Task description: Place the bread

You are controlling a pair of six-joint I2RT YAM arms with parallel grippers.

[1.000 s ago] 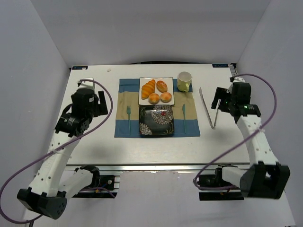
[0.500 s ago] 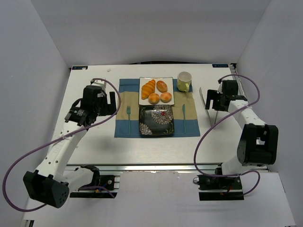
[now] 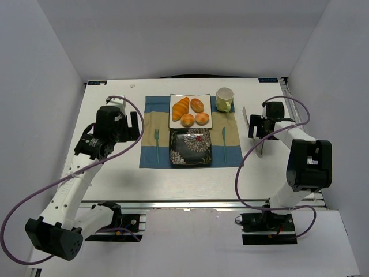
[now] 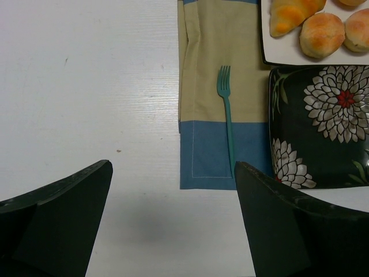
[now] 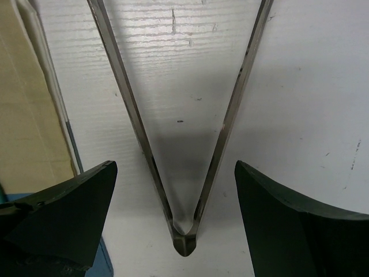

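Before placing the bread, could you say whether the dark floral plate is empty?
Empty: the floral plate shows only its printed flowers, no food.

right gripper (image 5: 174, 173) swung in over the tongs (image 5: 133, 109), jaws wider, left gripper (image 4: 173, 168) nearer the placemat (image 4: 207, 86), perhaps lower

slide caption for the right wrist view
Open right gripper above the hinged end of metal tongs on the white table

Overhead camera spans the table (image 3: 190, 182); wrist cameras look down, close.
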